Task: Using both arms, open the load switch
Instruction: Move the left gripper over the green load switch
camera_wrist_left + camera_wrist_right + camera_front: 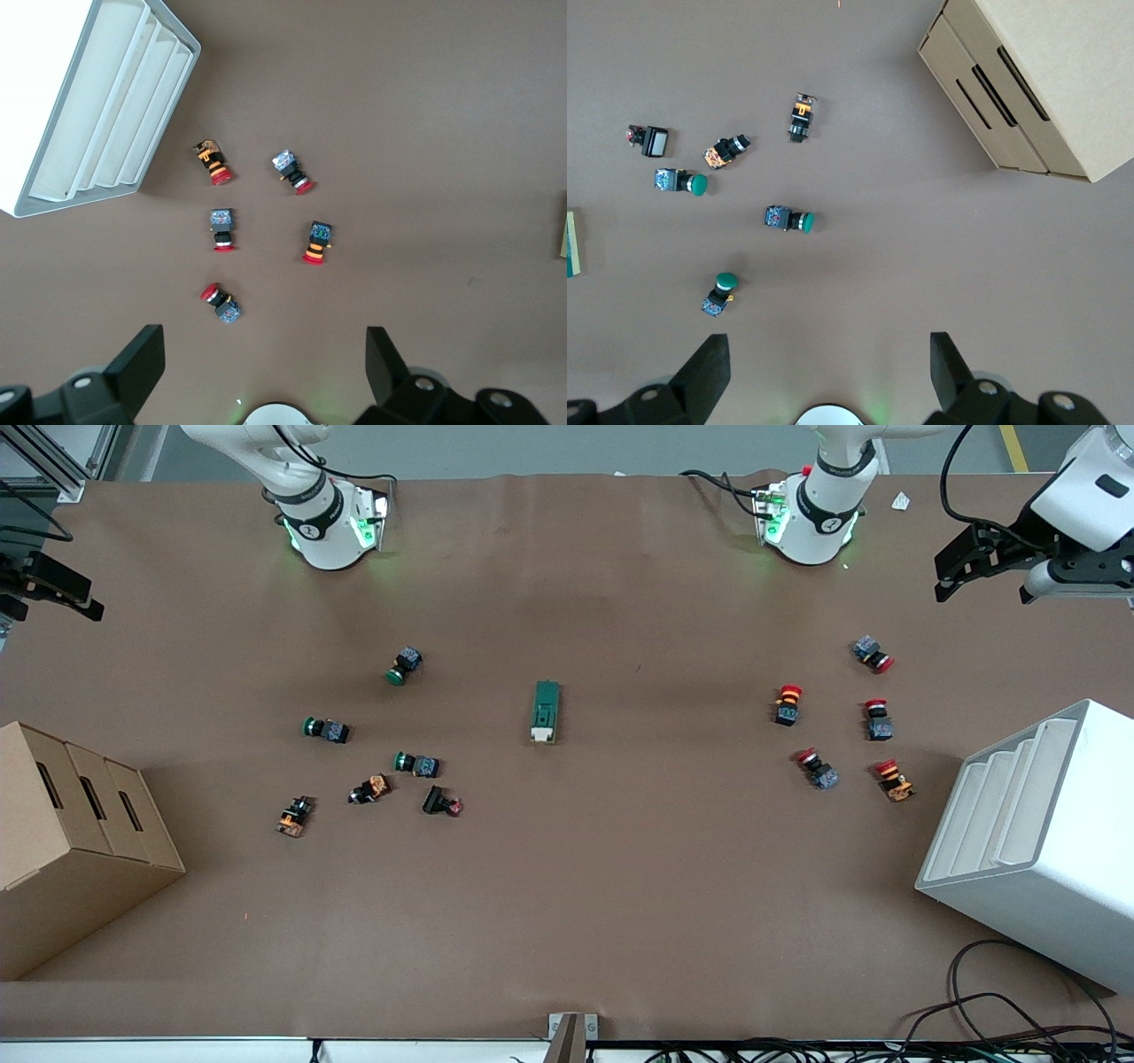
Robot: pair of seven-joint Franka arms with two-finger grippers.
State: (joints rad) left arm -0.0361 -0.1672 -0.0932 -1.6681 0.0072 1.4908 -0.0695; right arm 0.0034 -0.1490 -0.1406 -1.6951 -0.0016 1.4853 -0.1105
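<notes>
Two arms, both parked high and wide at the tabletop (pixel 567 921) ends in the front view: left gripper (pixel 961 567) up over the white rack (pixel 1045 841), jaws spread wide and empty; right gripper (pixel 53 593) up by the cardboard box (pixel 62 841), spread not readable from here. Load switch (pixel 546 711) lying alone mid-tabletop, white toggle end toward the front camera, between the green-capped buttons (pixel 403 666) toward the right arm's end and the red-capped buttons (pixel 788 703) toward the left arm's end, well apart from both. Left wrist view: left gripper (pixel 266 372) wide over bare brown surface, red-capped buttons and rack below, nothing held. Right wrist view: right gripper (pixel 824 372) equally wide and empty, a sliver of the switch at the frame edge. Best approach, probably: one arm pinning the green body across its narrow sides, the other taking the toggle, both descending clear of the button clusters.
</notes>
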